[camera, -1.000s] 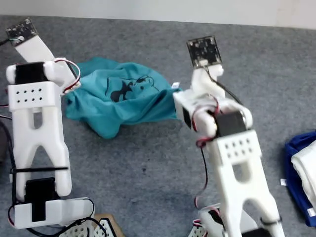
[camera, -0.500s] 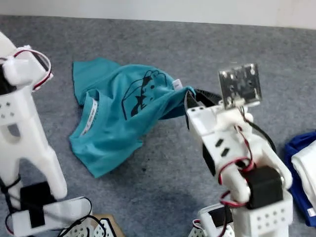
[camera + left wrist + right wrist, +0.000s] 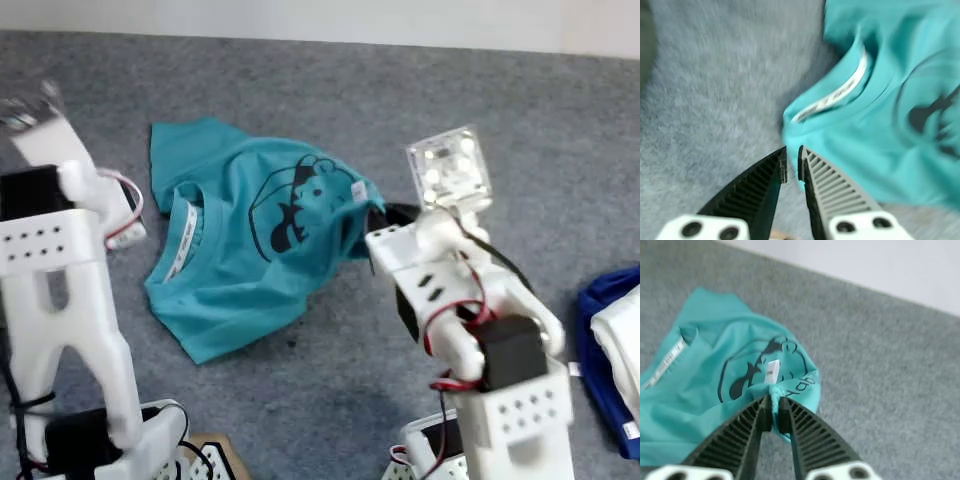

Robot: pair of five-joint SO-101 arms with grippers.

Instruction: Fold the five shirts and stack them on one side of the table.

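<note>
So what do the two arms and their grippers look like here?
Both the left arm and right arm are white plastic, with forked links, rows of small holes, black motors and looping red, black and white wires. A square circuit board sits on the right wrist. The left gripper and right gripper have ribbed fingers, one black, one grey.

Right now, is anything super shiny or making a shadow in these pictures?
High view: the right arm's camera board glares nearly white, and a faint dark shadow lies on the grey table beside the teal shirt. Right wrist view: even light, no glare on the black fingers pinching the shirt.
</note>
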